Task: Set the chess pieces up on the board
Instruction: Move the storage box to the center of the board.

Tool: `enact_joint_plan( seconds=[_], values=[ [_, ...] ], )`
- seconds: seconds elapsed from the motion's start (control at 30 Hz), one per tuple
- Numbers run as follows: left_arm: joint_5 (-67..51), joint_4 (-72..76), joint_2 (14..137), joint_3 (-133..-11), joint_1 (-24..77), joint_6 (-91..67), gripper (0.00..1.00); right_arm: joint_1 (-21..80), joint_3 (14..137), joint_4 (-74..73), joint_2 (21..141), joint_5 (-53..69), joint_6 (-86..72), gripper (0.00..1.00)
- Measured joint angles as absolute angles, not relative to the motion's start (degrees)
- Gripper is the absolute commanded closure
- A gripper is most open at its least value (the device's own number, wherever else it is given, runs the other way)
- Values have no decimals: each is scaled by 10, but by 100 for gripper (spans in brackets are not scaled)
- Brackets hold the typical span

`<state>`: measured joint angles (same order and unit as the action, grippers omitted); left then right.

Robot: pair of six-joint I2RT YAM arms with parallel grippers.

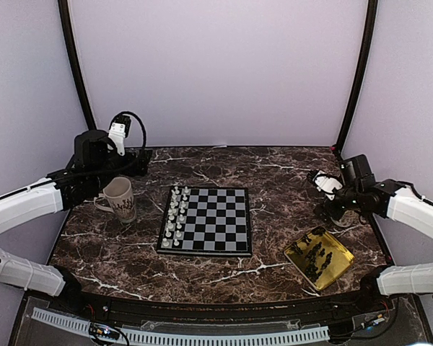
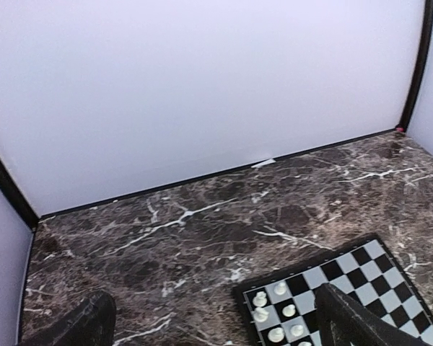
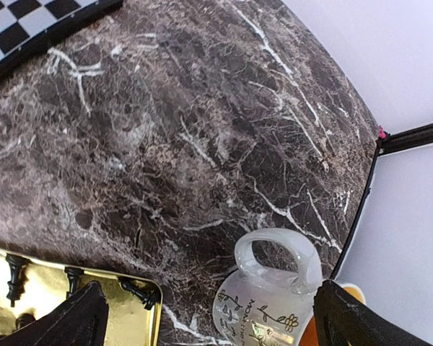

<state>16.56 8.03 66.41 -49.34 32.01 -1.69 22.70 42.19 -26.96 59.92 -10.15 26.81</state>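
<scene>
On the gold tray [image 1: 342, 254] the black chess pieces [image 1: 317, 252] lie; left gripper [image 2: 213, 292] and right gripper [image 3: 209, 285] gape wide, empty.

Chequered board [image 1: 206, 220] is lying flat w/ pale pieces [image 1: 175, 216] standing along its L side; black pieces [image 1: 317, 254] are lying in gold tray [image 1: 337, 245], R.

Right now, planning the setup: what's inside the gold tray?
Black chess pieces lie loose inside the gold tray; clustered, they hide each other, so their number cannot be told.
</scene>
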Motion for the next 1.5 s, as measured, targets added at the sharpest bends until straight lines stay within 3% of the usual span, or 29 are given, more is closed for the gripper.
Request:
enact_joint_plan(
  seconds=[0.03,0.1,0.2,0.3,0.53,1.03,1.5],
  values=[
    [175,80,664,-490,314,-16,1,223,411,-267,597,-99,283,0],
    [192,82,658,-482,305,-15,3,219,404,-272,599,-86,300,14],
    [194,91,631,-461,302,6,19,215,424,-291,634,-62,336,36],
    [179,92,608,-456,302,33,29,211,465,-329,710,-29,379,46],
    [139,87,602,-456,302,64,30,206,478,-394,767,8,461,43],
    [90,76,606,-456,302,69,30,213,489,-412,835,-4,536,48],
    [74,76,606,-456,302,69,31,243,503,-383,904,-33,517,61]
  ],
)
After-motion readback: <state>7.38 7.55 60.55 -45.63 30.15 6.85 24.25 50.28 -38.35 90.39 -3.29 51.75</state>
